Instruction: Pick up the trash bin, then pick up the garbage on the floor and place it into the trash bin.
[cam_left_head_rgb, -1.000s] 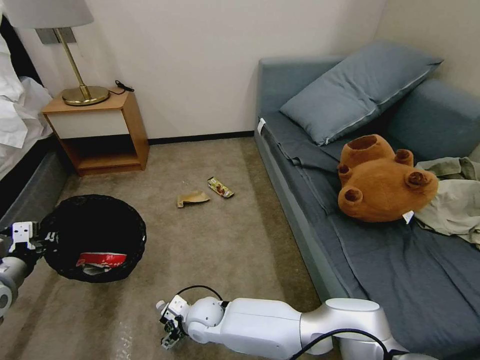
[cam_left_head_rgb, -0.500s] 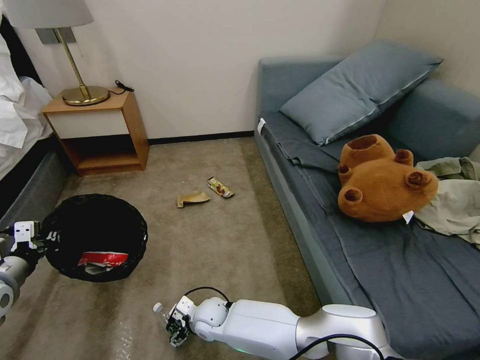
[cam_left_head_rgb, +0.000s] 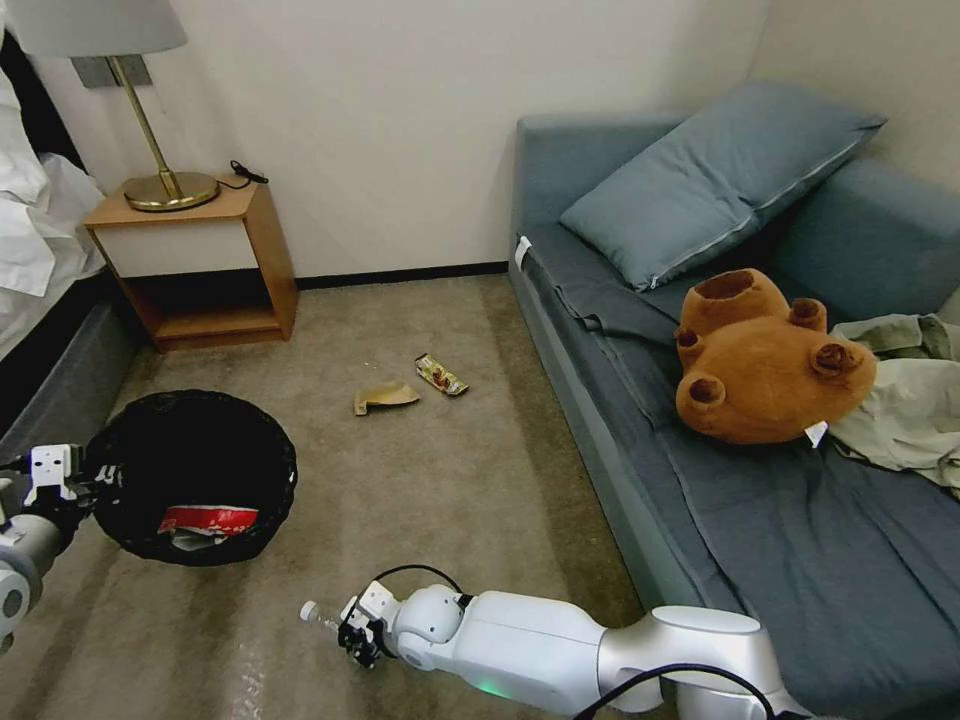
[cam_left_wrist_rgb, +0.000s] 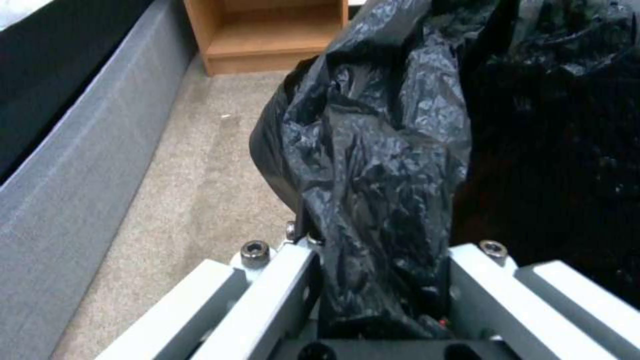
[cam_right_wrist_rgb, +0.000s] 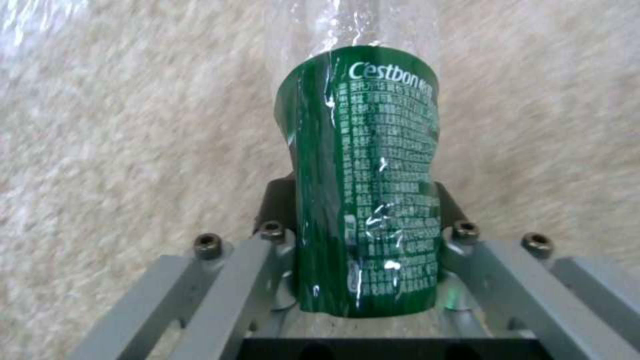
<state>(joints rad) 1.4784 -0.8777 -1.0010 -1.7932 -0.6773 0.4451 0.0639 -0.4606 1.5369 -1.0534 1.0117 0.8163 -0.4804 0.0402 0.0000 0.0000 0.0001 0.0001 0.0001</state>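
Observation:
The trash bin (cam_left_head_rgb: 190, 475), lined with a black bag (cam_left_wrist_rgb: 373, 175), hangs at the left over the carpet. My left gripper (cam_left_head_rgb: 92, 482) is shut on its rim; in the left wrist view the bag is pinched between the fingers of the left gripper (cam_left_wrist_rgb: 380, 280). A red snack packet (cam_left_head_rgb: 205, 518) lies inside the bin. My right gripper (cam_left_head_rgb: 355, 630) is low over the near carpet, closing on a clear bottle (cam_left_head_rgb: 318, 614) with a green label (cam_right_wrist_rgb: 367, 190). A tan paper scrap (cam_left_head_rgb: 383, 397) and a candy wrapper (cam_left_head_rgb: 440, 374) lie on the carpet mid-room.
A wooden nightstand (cam_left_head_rgb: 200, 265) with a brass lamp (cam_left_head_rgb: 165, 185) stands at the back left, beside a bed (cam_left_head_rgb: 40, 350). A grey sofa bed (cam_left_head_rgb: 750, 520) runs along the right, holding a pillow, a brown plush bear (cam_left_head_rgb: 765, 360) and an olive garment (cam_left_head_rgb: 910, 410).
My right gripper has come down a little and is closing on the bottle, whose cap end now sticks out to the left. The bin and left gripper have barely moved.

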